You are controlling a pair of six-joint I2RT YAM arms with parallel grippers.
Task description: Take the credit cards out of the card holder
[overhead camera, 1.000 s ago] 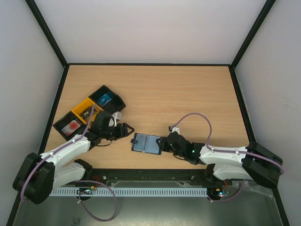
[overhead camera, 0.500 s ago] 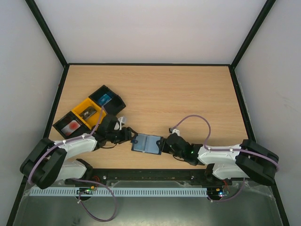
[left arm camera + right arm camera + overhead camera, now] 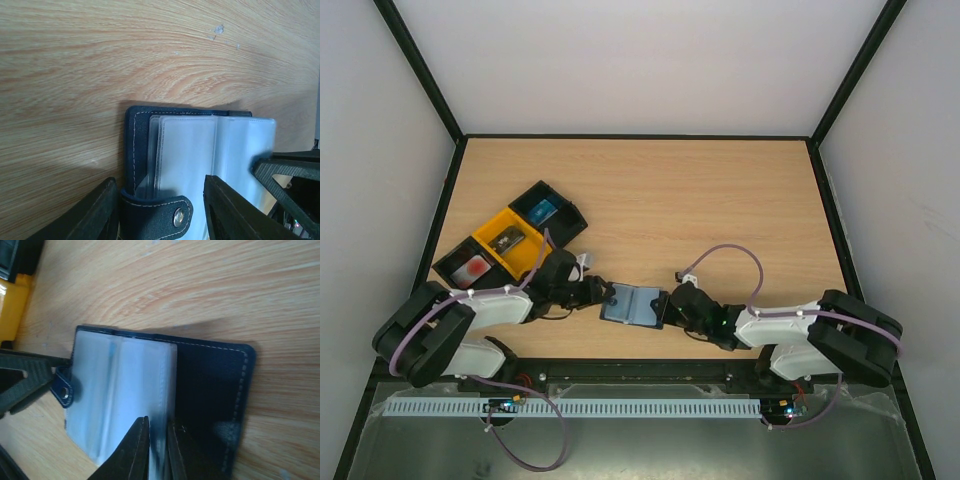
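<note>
White-walled booth, wood tabletop (image 3: 650, 190) w/ black frame. A row of tray boxes (image 3: 492, 224), black-yellow-black, sits by the left edge. The far black one holds a blue card (image 3: 542, 210) and the near black one a pinkish-red card (image 3: 473, 268). There's a dark grey card in the yellow one.

The card holder (image 3: 633, 305) lies open flat by the near edge, a bit left of centre, betw. both arms. Left gripper (image 3: 600, 292) is at its left side, about half open, fingers straddling the closure tab (image 3: 155, 212), no firm pinch visible. Right gripper (image 3: 156, 437) is at the right panel, jaws v. narrow, nipping the edge of the clear sleeves (image 3: 200, 150). Can't tell if a card is in the pinch.

Progress, my read: 3 cards out and binned. Sleeves look pale, faint blue tint at the fold, so maybe 1 left inside, unsure. Remaining: brace the holder and draw out whatever's in there.
</note>
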